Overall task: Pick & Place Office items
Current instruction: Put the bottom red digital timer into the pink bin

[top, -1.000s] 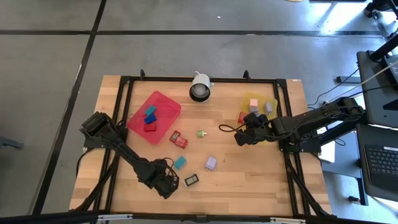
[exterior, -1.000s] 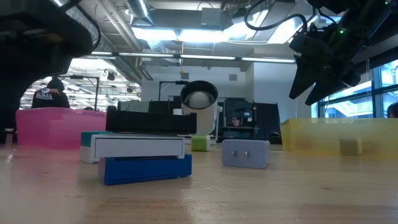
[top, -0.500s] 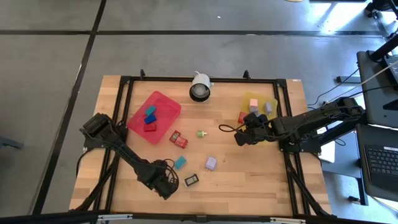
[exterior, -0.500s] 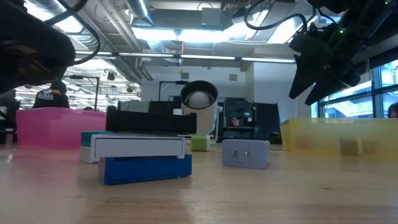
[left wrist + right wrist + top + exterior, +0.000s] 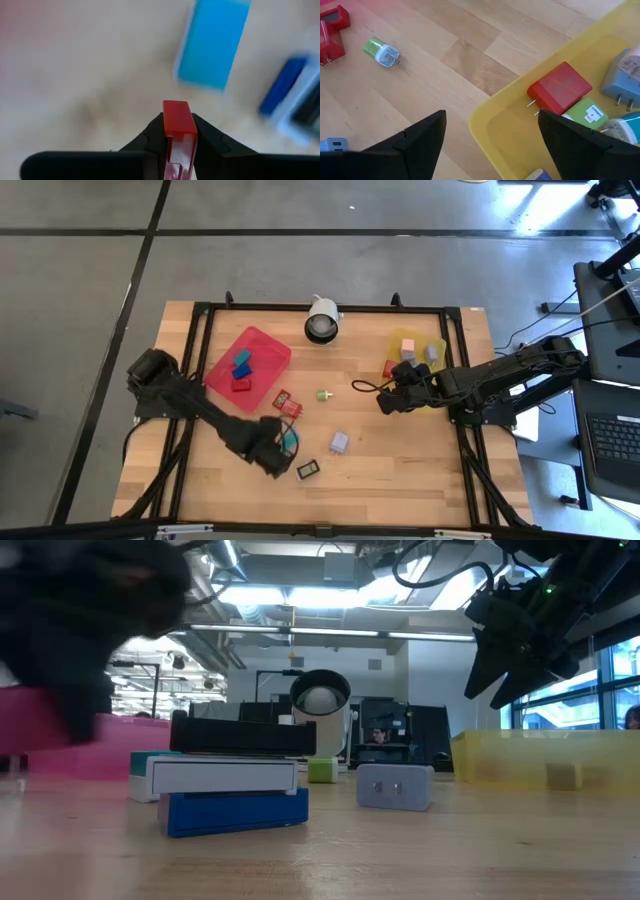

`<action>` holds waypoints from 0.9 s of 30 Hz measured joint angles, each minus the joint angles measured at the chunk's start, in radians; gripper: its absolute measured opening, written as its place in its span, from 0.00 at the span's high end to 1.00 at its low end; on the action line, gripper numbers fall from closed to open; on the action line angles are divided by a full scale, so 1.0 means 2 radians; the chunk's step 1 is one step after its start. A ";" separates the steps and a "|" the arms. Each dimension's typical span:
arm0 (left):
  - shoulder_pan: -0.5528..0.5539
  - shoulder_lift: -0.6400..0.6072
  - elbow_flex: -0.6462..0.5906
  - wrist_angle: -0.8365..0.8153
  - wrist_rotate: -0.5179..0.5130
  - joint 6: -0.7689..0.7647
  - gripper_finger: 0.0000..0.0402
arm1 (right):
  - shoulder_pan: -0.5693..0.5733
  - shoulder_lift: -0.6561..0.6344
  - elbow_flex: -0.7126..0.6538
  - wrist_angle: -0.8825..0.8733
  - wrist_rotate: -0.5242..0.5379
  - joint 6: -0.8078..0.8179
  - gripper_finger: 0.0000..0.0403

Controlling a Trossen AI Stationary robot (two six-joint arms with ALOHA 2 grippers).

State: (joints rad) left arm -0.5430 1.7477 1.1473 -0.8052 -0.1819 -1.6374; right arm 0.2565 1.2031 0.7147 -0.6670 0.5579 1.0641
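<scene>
A small red blocky plastic piece (image 5: 178, 131) is clamped lengthwise between the left gripper's (image 5: 176, 135) fingers; no writing is legible. The right gripper (image 5: 490, 135) is spread wide at the yellow plastic tray's (image 5: 492, 122) rim.

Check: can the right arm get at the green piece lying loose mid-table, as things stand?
Probably yes. The right gripper is open and empty beside the yellow tray; bare wood lies between it and the green piece, and the left gripper works elsewhere.

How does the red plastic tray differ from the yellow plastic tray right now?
The red plastic tray lies toward the left arm's side, turned diagonally; the yellow plastic tray lies toward the right arm's side, with the open right claw at its edge. Both hold small blocky pieces.
</scene>
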 joint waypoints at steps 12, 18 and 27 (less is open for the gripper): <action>0.154 -0.126 0.000 -0.093 -0.231 0.221 0.85 | 0.000 0.000 0.000 0.001 0.000 0.000 0.21; 0.241 -0.166 0.000 -0.135 -0.236 0.317 0.85 | 0.000 0.000 0.000 0.001 0.000 0.000 0.21; 0.347 -0.172 -0.070 -0.156 -0.158 0.357 0.85 | 0.000 0.000 0.000 0.001 0.000 0.000 0.21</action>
State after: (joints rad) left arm 0.1508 1.4033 1.0073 -1.1166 -0.4970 -0.9243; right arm 0.2567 1.2030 0.7147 -0.6647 0.5575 1.0641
